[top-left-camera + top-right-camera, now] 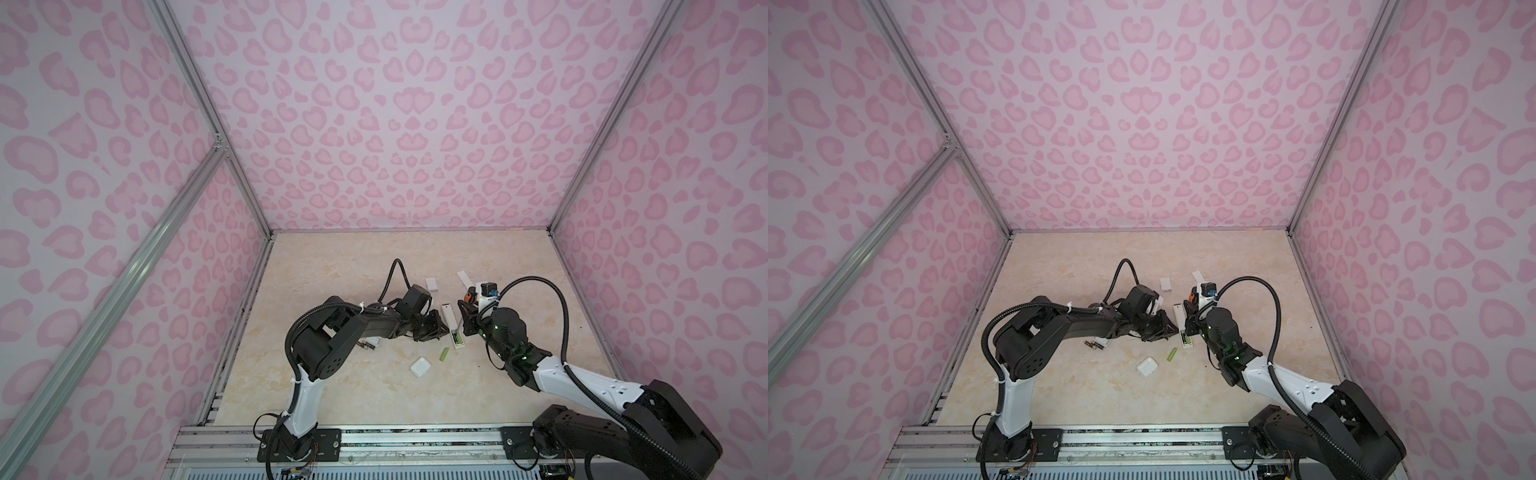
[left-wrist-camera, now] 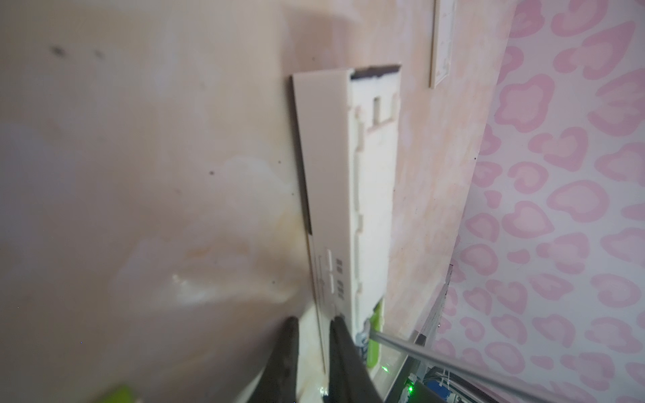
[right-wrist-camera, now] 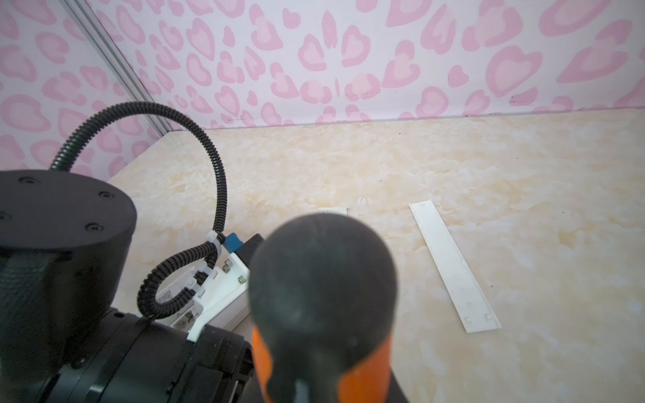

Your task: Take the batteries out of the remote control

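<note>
Lime-green battery [image 1: 457, 339], light, stiff, slick, seated in remote [image 1: 448, 316], lower middle of a top view: pry its end with screwdriver [image 3: 321, 272] clamped in right pincer [image 1: 466, 307], left pincer [image 2: 314, 319] pinching remote's edge.

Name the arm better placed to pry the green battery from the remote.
Right: the right gripper holds the screwdriver, its tip at the green battery; the left gripper straddles the remote's edge.

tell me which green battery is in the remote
The green battery inside the remote, near end; the loose green battery lies on the table.
</note>
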Controlling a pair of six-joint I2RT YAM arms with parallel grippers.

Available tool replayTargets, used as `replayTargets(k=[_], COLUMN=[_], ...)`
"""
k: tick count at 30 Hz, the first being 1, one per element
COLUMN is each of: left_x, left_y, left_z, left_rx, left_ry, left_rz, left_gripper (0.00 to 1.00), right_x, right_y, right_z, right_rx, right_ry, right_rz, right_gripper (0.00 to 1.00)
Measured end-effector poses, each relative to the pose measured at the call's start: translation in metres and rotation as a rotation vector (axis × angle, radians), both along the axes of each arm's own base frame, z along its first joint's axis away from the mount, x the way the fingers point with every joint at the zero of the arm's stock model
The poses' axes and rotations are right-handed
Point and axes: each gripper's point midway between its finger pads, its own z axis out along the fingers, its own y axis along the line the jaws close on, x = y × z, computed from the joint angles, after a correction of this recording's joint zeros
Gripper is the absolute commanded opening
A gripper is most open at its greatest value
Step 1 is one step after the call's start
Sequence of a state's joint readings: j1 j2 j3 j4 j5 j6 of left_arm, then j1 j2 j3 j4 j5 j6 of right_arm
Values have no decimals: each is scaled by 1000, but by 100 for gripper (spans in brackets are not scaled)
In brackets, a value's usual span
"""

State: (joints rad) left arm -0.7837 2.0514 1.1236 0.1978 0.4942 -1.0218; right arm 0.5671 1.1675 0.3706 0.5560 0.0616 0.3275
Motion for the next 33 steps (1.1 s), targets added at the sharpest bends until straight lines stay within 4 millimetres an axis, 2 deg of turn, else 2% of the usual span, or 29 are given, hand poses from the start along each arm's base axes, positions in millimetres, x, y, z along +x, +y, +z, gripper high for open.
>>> replayTargets(k=[13,22,29,33], left_x=[0,-1,-1,0], left_y=[1,2,3,4], left_z=[-2,-1,17,19], left_rx=[-23,-34,-56,-56], left_ry=[-3,1,-26,-26], left_rz=[18,29,33,42], left_gripper=[16,17,19,20], right_x=[3,4,4,4], right_y=[-26,-32,-32,-32], right_z=[-11,-15,-16,-16], right_rx=[177,239,243,243], right_ry=[59,80,91,94], right_rz=[-82,-106,-111,-112], right_gripper=[0,0,0,0])
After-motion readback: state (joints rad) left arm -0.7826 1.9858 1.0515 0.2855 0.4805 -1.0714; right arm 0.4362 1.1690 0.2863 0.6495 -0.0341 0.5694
